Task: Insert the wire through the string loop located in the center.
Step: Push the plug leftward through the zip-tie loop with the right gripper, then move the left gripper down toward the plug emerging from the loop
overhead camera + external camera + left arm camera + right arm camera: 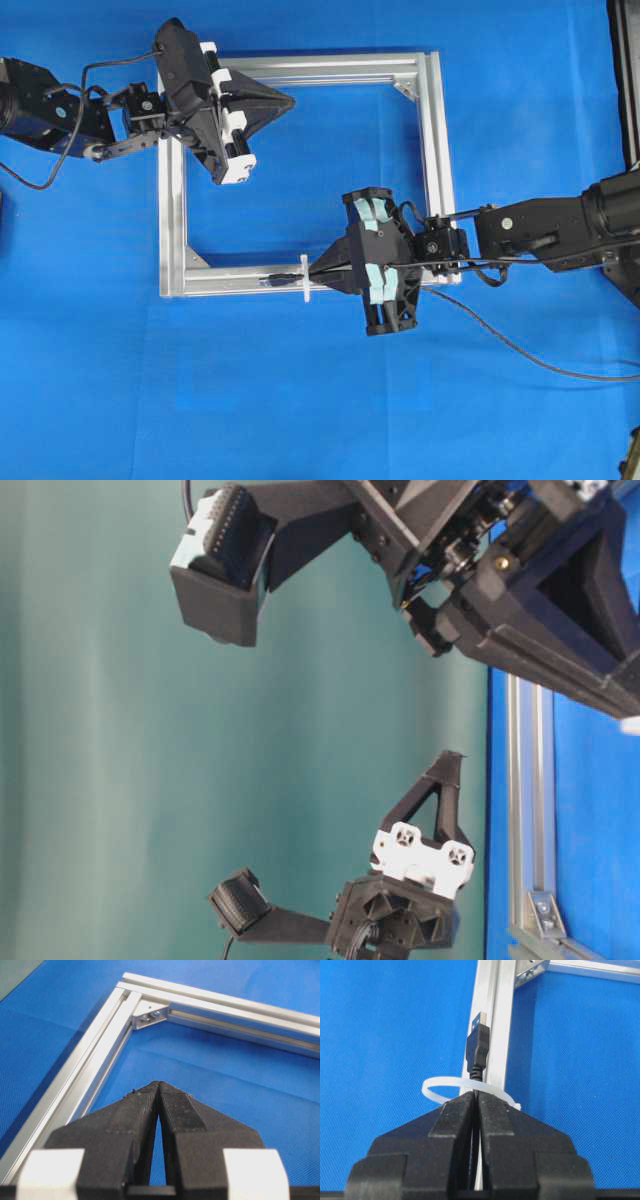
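- Lower centre of the overhead view: right gripper [318, 268] clenched on the wire [477, 1052] just behind its plug; plug already past the string loop [451, 1085]
- wire light, limp; hold close behind plug; loop thin, easily bent
- left gripper [158, 1086] closed, empty

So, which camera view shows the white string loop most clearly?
The right wrist view: the string loop fills the centre, with the wire plug past it. The overhead view shows it only as a tiny white piece. The other two views do not show it.
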Controlling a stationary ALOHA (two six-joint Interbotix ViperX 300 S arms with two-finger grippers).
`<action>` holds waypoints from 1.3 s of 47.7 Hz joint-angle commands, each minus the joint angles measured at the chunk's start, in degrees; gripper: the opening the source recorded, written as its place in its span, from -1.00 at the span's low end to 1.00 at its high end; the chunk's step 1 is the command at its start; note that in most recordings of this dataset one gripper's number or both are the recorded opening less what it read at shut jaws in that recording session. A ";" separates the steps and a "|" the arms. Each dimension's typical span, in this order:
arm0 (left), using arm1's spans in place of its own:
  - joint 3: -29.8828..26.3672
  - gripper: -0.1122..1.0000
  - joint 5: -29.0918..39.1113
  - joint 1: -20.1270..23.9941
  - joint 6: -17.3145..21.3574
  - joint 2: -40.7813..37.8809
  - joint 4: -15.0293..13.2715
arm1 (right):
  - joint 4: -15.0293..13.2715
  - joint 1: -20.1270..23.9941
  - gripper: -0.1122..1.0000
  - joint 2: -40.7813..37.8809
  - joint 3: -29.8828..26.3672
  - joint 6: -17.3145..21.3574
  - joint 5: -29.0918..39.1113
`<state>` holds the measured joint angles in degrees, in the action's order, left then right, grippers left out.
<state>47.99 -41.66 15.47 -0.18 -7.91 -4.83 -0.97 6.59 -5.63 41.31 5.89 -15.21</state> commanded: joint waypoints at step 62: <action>1.93 -0.80 2.46 -24.17 -0.79 2.64 0.09 | 0.00 0.53 -0.85 0.70 -0.88 0.00 -0.79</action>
<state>50.27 -38.94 -6.86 -0.88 -6.86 -4.83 -0.97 7.03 -5.63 41.31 5.89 -15.21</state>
